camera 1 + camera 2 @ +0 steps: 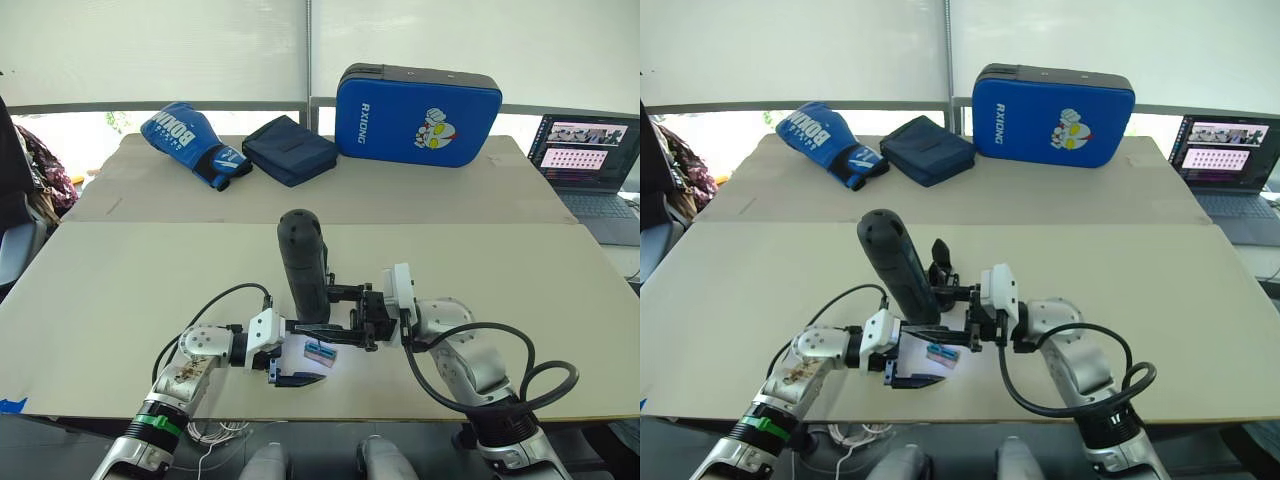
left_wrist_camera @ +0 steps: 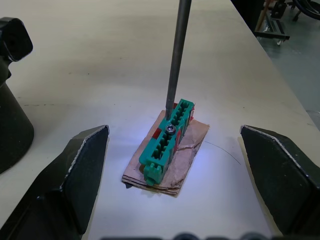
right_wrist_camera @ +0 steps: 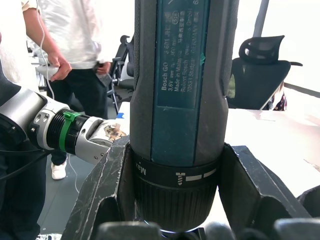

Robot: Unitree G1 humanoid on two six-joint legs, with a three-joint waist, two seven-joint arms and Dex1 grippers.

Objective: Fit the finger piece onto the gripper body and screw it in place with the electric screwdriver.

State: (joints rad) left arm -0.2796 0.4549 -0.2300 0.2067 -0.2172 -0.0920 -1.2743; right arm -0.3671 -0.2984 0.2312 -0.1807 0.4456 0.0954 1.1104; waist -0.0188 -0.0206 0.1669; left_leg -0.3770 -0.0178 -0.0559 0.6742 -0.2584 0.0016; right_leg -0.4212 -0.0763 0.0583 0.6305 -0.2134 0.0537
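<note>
The right end effector [image 3: 172, 200] pinches the upright electric screwdriver [image 1: 302, 265] — marked "Bosch GO 3.6V" — while the left end effector [image 2: 172, 165] is spread around a green block [image 2: 167, 142].

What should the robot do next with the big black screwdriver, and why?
Probably nudge the black cylindrical electric screwdriver, clamped upright in the right gripper, so its thin metal bit meets the silver screw in the small green block. The tip sits just beside it.
</note>
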